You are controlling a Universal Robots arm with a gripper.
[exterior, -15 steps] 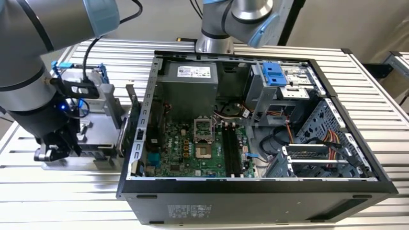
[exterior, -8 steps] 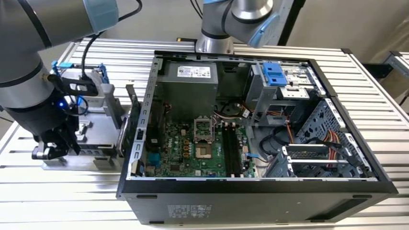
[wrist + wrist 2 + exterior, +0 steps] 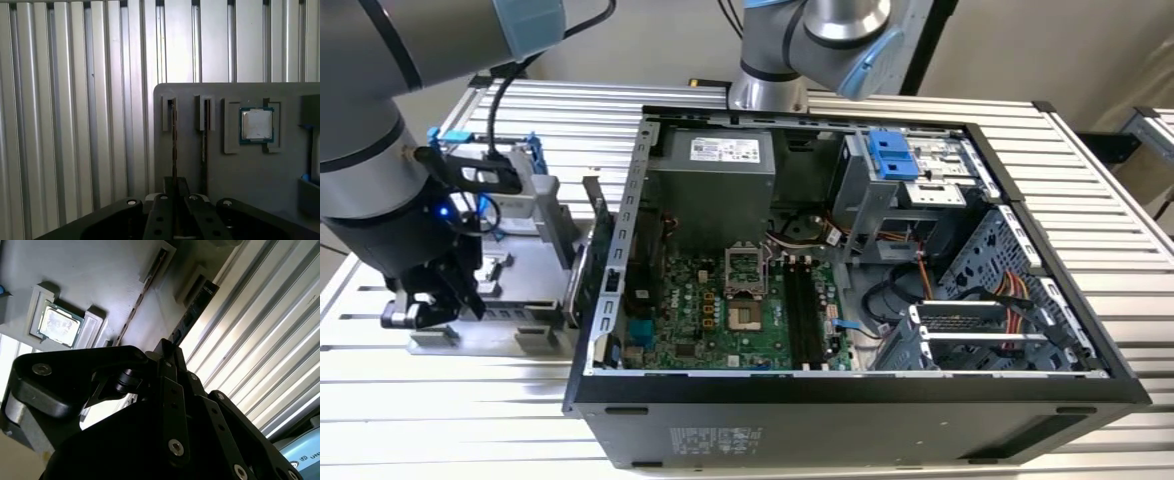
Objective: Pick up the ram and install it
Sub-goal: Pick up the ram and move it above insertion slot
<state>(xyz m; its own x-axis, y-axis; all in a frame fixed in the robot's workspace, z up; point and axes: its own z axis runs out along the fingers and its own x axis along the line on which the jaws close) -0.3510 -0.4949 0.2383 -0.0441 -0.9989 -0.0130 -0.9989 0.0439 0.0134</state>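
At the exterior view's left, beside the open computer case (image 3: 854, 420), the gripper (image 3: 438, 298) is hanging low over a grey holder (image 3: 520, 255) on the ribbed table (image 3: 75, 125). In both wrist views its fingers (image 3: 183, 186) are clamping the ram (image 3: 173, 145), which is held on edge above the holder's outermost slot. A second stick (image 3: 204, 132) is sitting in the next slot, with a silver processor chip (image 3: 257, 124) farther along.

ram (image 3: 173, 142) held above holder (image 3: 240, 175) slot, in line with gripper (image 3: 175, 189) | second stick (image 3: 204, 135) just beside | processor (image 3: 257, 124) beyond that
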